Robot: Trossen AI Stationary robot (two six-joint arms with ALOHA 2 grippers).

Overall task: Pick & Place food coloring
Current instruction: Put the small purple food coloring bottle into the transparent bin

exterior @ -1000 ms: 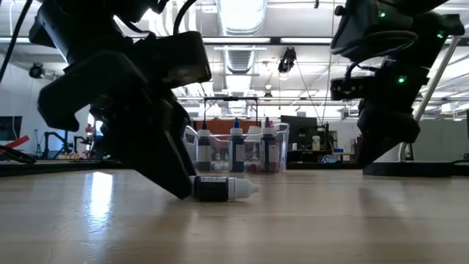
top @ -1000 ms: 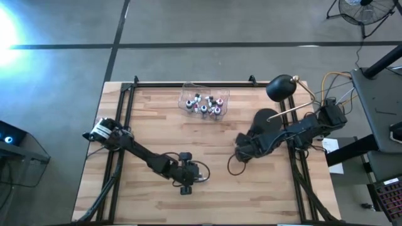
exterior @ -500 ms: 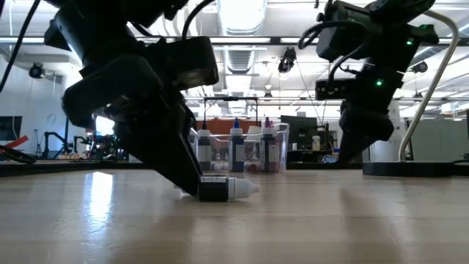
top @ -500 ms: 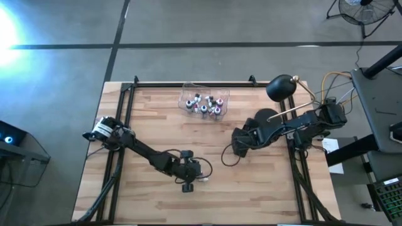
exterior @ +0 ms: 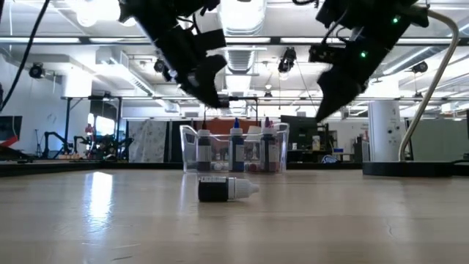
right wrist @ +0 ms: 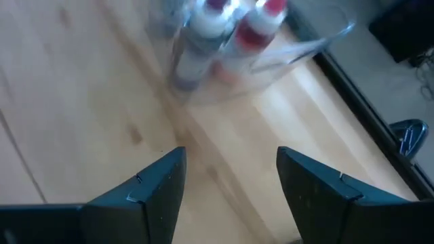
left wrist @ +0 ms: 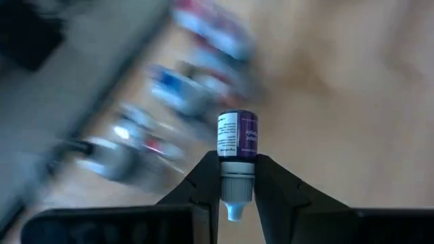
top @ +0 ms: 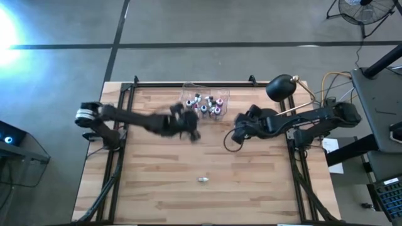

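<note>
The left gripper (left wrist: 237, 177), its fingers clenched on a purple-labelled bottle (left wrist: 237, 139) by the neck, hangs just beside the clear box (top: 205, 103), while the right gripper (right wrist: 230, 183) is released nearby.

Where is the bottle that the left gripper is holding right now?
In the left wrist view, the purple-labelled bottle is pinched by its neck in the left gripper. In the high view that gripper is just in front of the clear box, left of centre.

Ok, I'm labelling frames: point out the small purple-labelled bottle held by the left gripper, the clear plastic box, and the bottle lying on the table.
Small purple-labelled bottle (left wrist: 237, 137): left wrist view, label.
Clear plastic box (exterior: 187, 150): low view, wall.
Lying bottle (exterior: 215, 189): low view, dark body.
</note>
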